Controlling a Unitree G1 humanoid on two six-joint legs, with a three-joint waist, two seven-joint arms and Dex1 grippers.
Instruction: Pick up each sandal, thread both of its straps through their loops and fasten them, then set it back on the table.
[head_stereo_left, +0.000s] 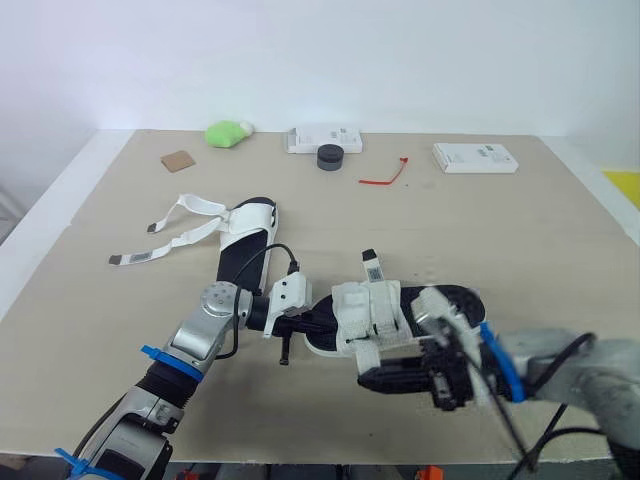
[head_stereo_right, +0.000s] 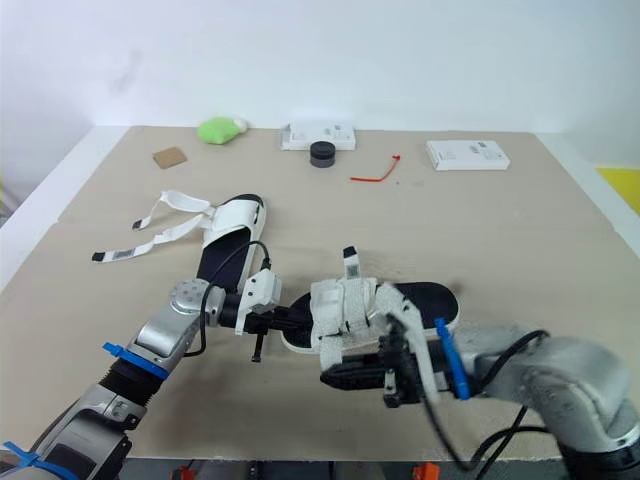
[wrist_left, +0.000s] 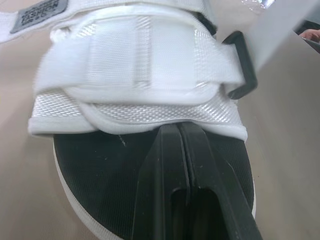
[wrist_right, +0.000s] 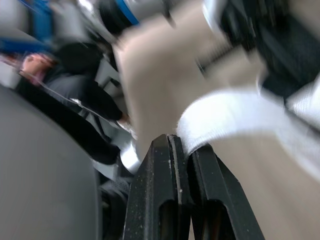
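One white-strapped sandal with a black insole (head_stereo_left: 447, 303) lies near the table's front, its two straps (head_stereo_left: 372, 310) folded over the foot part. My left gripper (head_stereo_left: 318, 322) is shut, its fingers (wrist_left: 165, 165) lying together on the insole at the toe end, tips against the front strap (wrist_left: 135, 65). My right gripper (head_stereo_left: 366, 378) comes in from the front right and is shut on a white strap end (wrist_right: 235, 117) of this sandal. The second sandal (head_stereo_left: 247, 238) lies farther back left, its two long straps (head_stereo_left: 180, 232) loose and spread out to the left.
Along the far edge sit a green lump (head_stereo_left: 228, 132), a brown card (head_stereo_left: 178, 160), a white box (head_stereo_left: 322, 137) with a black round cap (head_stereo_left: 330, 157) in front, a red tie (head_stereo_left: 385, 176) and another white box (head_stereo_left: 475, 158). The table's front edge is close below the grippers.
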